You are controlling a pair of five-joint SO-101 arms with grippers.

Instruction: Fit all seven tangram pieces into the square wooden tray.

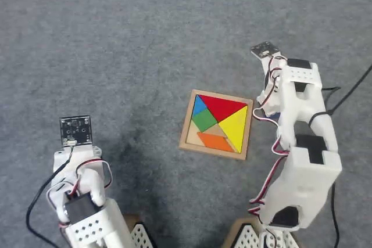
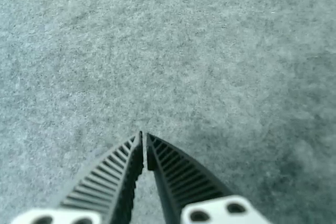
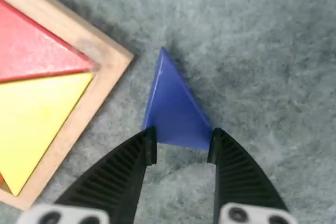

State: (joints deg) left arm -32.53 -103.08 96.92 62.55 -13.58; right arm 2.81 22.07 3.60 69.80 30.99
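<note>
Right gripper part open at the flat blue triangle, ribbed black fingers by two of its corners.
That triangle lies on the table's grey, felt-like cover just outside the square wooden tray, near its pale rim. The tray sits around the table's middle and holds the red triangle, yellow triangle and smaller green, orange and light blue pieces. Left gripper, jaws together, hangs over bare cover toward the table's front left corner.
</note>
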